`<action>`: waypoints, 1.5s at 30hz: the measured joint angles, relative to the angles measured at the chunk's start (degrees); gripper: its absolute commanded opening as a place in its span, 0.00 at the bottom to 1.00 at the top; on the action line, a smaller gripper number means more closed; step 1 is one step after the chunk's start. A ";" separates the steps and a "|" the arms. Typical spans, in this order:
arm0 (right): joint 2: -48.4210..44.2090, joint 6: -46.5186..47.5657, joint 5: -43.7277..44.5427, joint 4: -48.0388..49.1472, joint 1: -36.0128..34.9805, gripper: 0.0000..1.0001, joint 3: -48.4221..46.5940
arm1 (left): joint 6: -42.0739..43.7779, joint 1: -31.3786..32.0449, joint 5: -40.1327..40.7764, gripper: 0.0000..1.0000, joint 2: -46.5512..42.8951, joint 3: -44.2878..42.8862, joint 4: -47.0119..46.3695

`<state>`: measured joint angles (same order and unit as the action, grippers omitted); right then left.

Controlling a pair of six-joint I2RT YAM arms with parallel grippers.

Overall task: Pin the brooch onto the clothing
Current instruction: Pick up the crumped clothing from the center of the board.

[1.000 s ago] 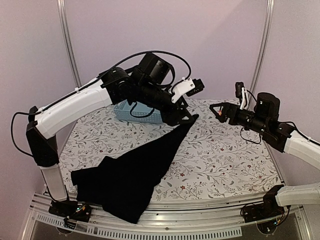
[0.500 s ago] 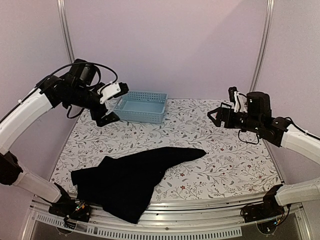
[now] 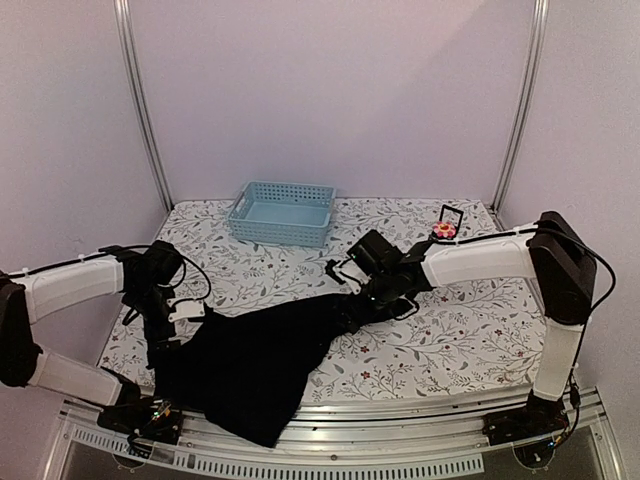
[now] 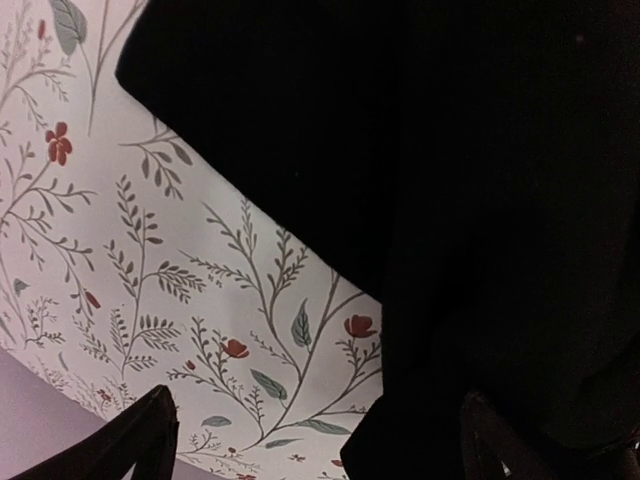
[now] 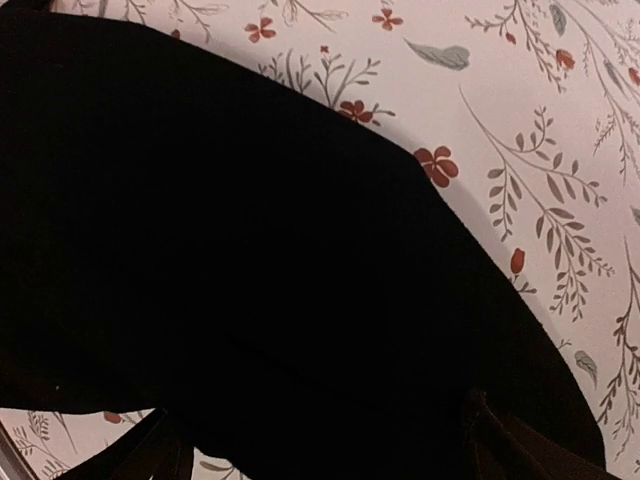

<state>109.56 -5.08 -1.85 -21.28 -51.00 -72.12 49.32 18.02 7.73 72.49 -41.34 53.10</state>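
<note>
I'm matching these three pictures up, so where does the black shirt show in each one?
Top external: the black shirt lies crumpled at the table's near left.
Left wrist: the black shirt fills the top and right.
Right wrist: the black shirt covers most of the frame.
Shared landmark: the floral table cover, in all three.

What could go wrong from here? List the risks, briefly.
1. The shirt lies bunched and folded. The open left gripper and right gripper sit at its opposite edges, so closing may catch several layers or only a thin hem.
2. The brooch, on its small stand, is close beside the right forearm; a sweep could knock it over.
</note>
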 measured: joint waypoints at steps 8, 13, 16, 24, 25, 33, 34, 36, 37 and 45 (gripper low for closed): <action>5.95 5.09 2.36 -1.77 0.13 0.00 -3.26 | -0.90 -2.38 -3.15 0.51 8.07 -0.09 -2.69; 5.79 5.86 4.20 -2.05 0.11 0.00 -3.48 | -1.88 -2.58 -8.15 0.00 10.47 -0.50 -1.84; 4.76 6.29 5.57 -3.78 0.13 0.00 -4.66 | -3.76 -2.58 -10.36 0.00 13.38 -2.12 -0.96; -6.58 9.94 6.34 -6.58 0.13 0.00 -11.15 | -13.05 -2.82 -11.37 0.00 12.11 -20.48 0.87; -8.33 10.56 6.34 -6.56 0.17 0.00 -11.80 | -13.77 -2.84 -11.74 0.00 10.73 -24.46 1.29; -19.34 14.80 3.04 -3.72 3.02 0.00 -12.68 | -11.54 -1.79 -19.71 0.48 -2.16 -40.04 4.61; -20.15 15.06 2.47 -2.82 3.54 0.00 -12.37 | -10.78 -0.94 -20.52 0.60 -3.82 -37.62 4.74; -21.24 15.28 1.29 -1.14 4.72 0.06 -11.04 | -9.70 1.73 -20.83 0.77 -5.29 -31.58 4.81; -21.38 15.28 1.01 -0.61 5.31 0.22 -10.38 | -9.53 3.72 -20.39 0.82 -5.07 -27.96 4.26; -13.73 6.71 8.46 -4.68 19.04 0.90 -10.97 | -8.46 13.40 -14.80 0.97 5.51 -10.47 -4.83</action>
<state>95.83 1.63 6.61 -25.96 -31.97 -83.09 40.86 31.42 -7.07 78.00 -51.81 48.27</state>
